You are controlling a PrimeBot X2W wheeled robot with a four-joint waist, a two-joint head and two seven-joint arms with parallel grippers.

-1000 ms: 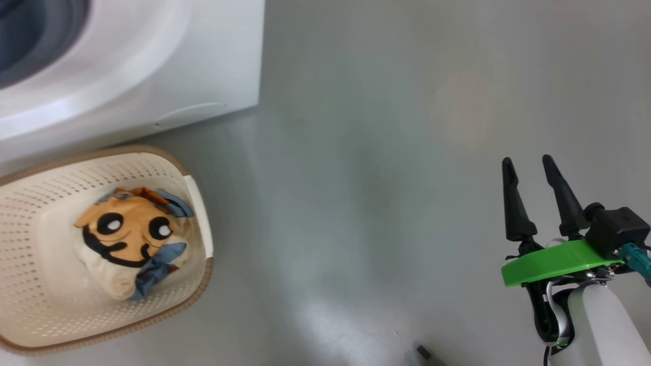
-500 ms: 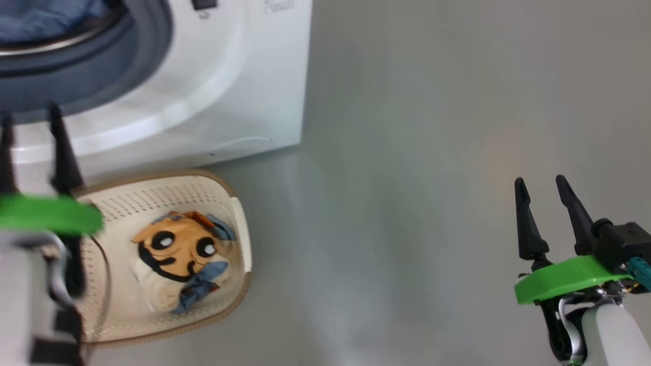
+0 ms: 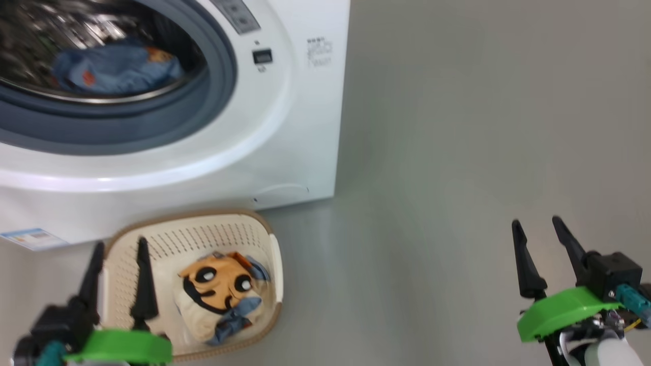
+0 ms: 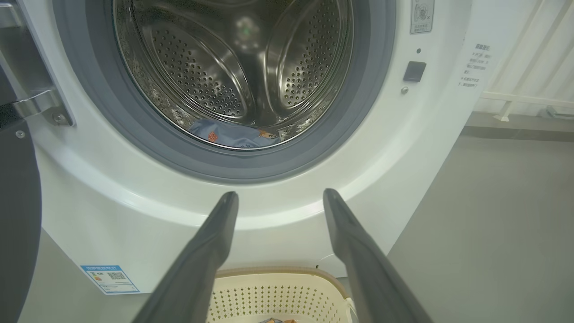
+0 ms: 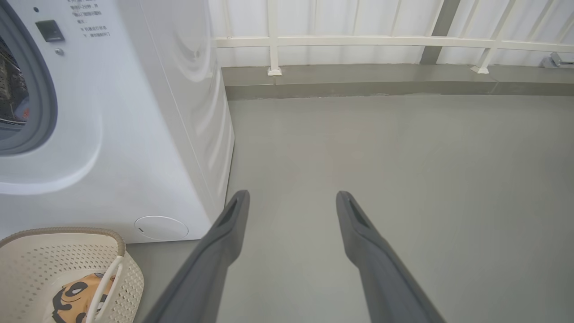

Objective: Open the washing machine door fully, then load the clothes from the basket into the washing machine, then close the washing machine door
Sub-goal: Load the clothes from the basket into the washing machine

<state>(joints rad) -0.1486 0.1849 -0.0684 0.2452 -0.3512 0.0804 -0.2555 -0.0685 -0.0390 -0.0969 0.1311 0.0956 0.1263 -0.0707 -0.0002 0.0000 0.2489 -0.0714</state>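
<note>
Mid-load. The washing machine (image 3: 285, 127) stands open, and one light blue garment (image 3: 114, 68) is already lying at the bottom of the drum (image 4: 242, 67). The orange-and-cream garment (image 3: 218, 290) with the cartoon eyes sits in the basket (image 3: 203, 231) on the floor, right in front of the machine, with a bit of blue cloth beneath it.

Left hand (image 3: 118, 249) hovers over the basket's left side, fingers spread wide, holding nothing. Right hand (image 3: 539, 229) is well off to the right over bare floor (image 3: 457, 152), also wide and empty.

Next, as I read it: left hand drops into the basket, pinches the orange piece near its bunched middle, lifts it clear of the rim and carries it up into the drum. The cloth is soft, so it may drag the blue scrap along.

Unclear:
- door (image 4: 15, 215) shows as a dark edge by the hinge in the left wrist view; can't confirm it's fully open.
- head view is blurred.
- can't tell whether that blue scrap is a separate garment.
- basket cut off in both wrist views.
</note>
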